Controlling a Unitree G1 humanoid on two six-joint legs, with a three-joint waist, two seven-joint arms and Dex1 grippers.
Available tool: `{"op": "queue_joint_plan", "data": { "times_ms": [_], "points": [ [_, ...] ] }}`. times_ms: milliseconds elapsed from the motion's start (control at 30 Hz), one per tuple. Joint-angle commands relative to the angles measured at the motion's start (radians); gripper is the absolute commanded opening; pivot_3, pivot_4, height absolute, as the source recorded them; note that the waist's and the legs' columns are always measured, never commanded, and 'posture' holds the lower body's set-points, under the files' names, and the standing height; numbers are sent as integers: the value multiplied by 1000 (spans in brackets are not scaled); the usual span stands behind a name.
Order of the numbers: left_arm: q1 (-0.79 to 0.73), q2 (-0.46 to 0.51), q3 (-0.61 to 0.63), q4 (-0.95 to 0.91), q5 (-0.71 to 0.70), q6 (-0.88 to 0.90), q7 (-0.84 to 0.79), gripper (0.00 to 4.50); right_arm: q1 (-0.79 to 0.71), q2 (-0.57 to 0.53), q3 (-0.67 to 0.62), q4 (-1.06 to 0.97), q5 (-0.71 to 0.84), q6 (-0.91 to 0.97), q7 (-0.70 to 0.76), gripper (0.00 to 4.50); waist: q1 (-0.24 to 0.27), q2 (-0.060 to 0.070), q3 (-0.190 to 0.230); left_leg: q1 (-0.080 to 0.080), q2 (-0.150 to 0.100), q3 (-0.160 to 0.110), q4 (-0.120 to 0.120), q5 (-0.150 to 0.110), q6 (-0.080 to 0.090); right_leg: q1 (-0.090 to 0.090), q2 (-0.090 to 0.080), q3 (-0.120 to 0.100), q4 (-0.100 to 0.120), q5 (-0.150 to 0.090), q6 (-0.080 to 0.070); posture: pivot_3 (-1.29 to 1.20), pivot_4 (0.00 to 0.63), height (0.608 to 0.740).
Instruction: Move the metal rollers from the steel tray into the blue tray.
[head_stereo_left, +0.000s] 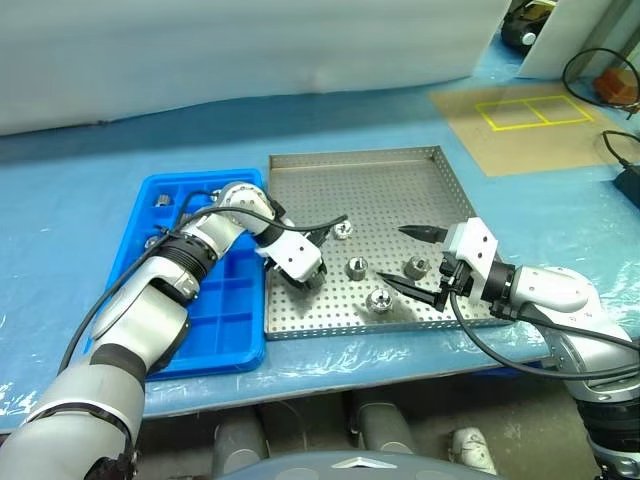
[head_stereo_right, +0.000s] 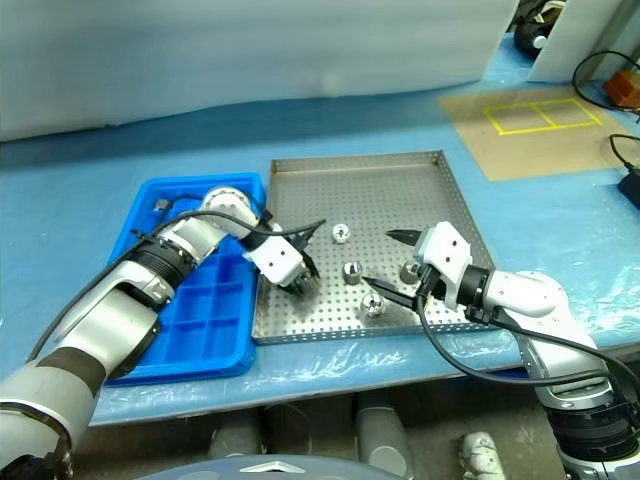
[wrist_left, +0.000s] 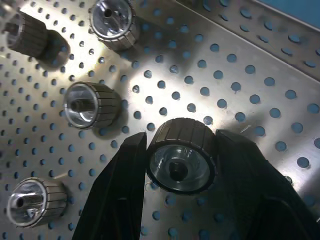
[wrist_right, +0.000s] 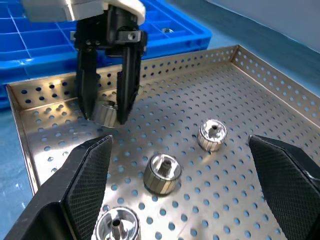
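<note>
Nearest the camera, the right hand (head_stereo_left: 412, 262) hangs over the steel tray's (head_stereo_left: 400, 170) near right part, its two black fingers spread wide and holding nothing. Between and around those fingers sit loose rollers: one (head_stereo_left: 379, 299) by the tray's near rim, one (head_stereo_left: 417, 266) beside the right hand, one (head_stereo_left: 355, 267) toward the middle, and one (head_stereo_left: 343, 228) farther back.

At the tray's near left side the left hand (wrist_right: 106, 107) has its fingers closed on a roller (wrist_left: 181, 156), gripping it by its ribbed sides; it seems to sit at or just above the perforated floor, and which cannot be told.

On the bench, touching the steel tray's left rim, lies the blue tray (head_stereo_left: 225, 335). A roller (head_stereo_left: 162, 201) sits in one far-left compartment, and the arm hides others.

By this reading the job is partly done: at least one roller is delivered, one is in the grip awaiting its carry leftward, and four wait on the steel floor.
</note>
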Motion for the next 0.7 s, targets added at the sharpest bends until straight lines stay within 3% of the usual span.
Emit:
{"op": "queue_joint_plan", "data": {
  "times_ms": [33, 333, 700],
  "points": [
    [-5, 22, 59, -60, -49, 54, -23, 1800, -58, -14, 21, 20, 17, -26, 58, 4500, 4, 0, 0, 0, 0, 0, 0, 0, 0, 0, 0, 0, 0, 0, 0, -310, 150, 740],
    [105, 170, 142, -337, -128, 327, -76, 1800, -275, 16, 130, 227, 0, -106, 240, 4500, 28, 0, 0, 2, 1, 0, -1, 2, -3, 0, -1, -1, 2, 0, 0, -135, 150, 740],
    [325, 411, 360, -763, -264, 759, 46, 1800, -527, 203, 276, 553, -62, -294, 411, 4500, 99, 0, 1, -5, 1, 0, -6, 7, -11, -14, -1, -5, 10, -2, -4, 148, 150, 740]
  ]
}}
